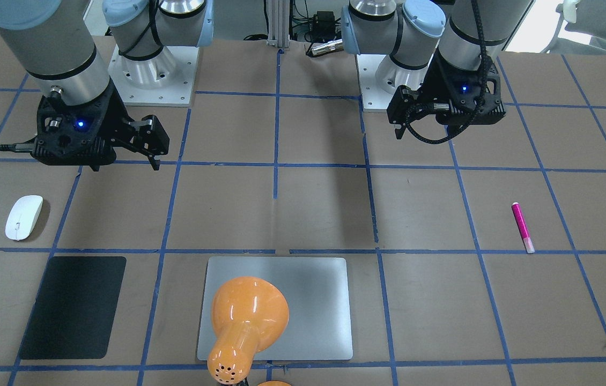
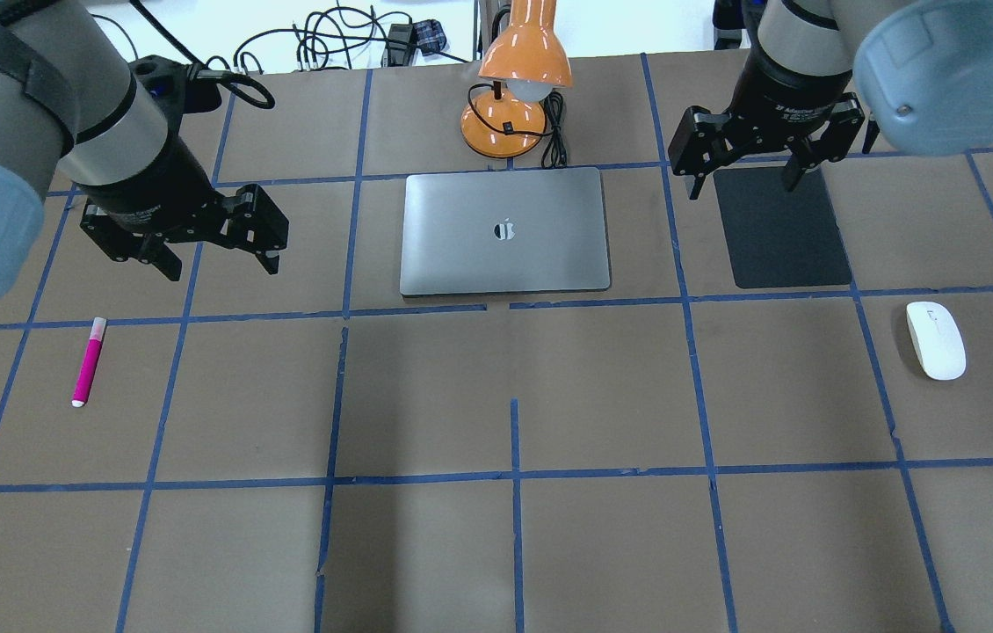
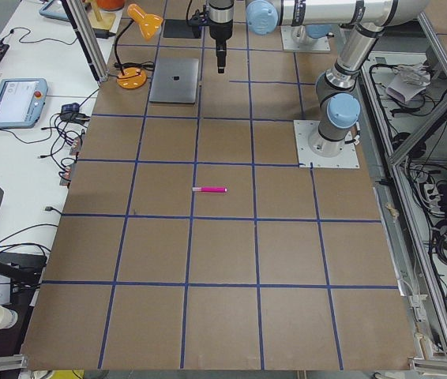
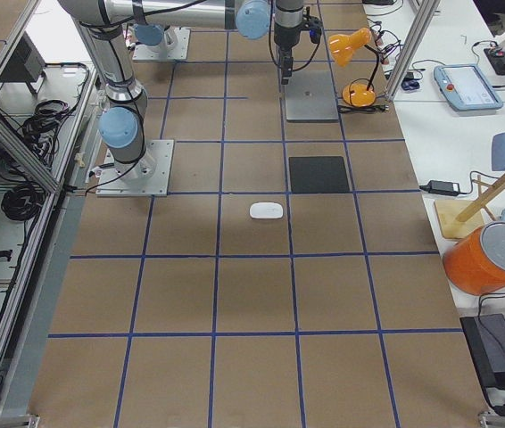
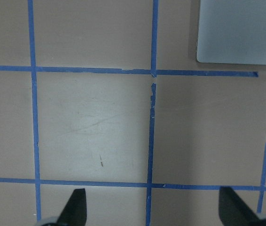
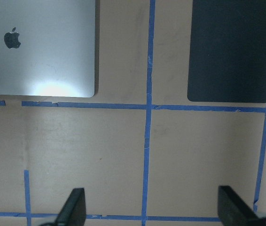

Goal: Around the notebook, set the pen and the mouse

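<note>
The magenta pen (image 2: 89, 360) lies on the table at the left, its pale end toward the far side. At the far right lies the white mouse (image 2: 936, 339). The silver notebook (image 2: 505, 230) rests flat at the back centre. My left gripper (image 2: 222, 264) hangs open and empty above the table, left of the notebook and beyond the pen. My right gripper (image 2: 742, 180) hangs open and empty in front of the gap between the notebook and a black mat, beyond the mouse. In the left wrist view the notebook's corner (image 5: 241, 33) shows ahead of the open fingers (image 5: 76, 207).
A matte black mat (image 2: 782, 229) lies right of the notebook. Behind the notebook stands an orange desk lamp (image 2: 514, 79) with its cable, its head over the notebook's far edge. Blue tape lines grid the brown table (image 2: 514, 545).
</note>
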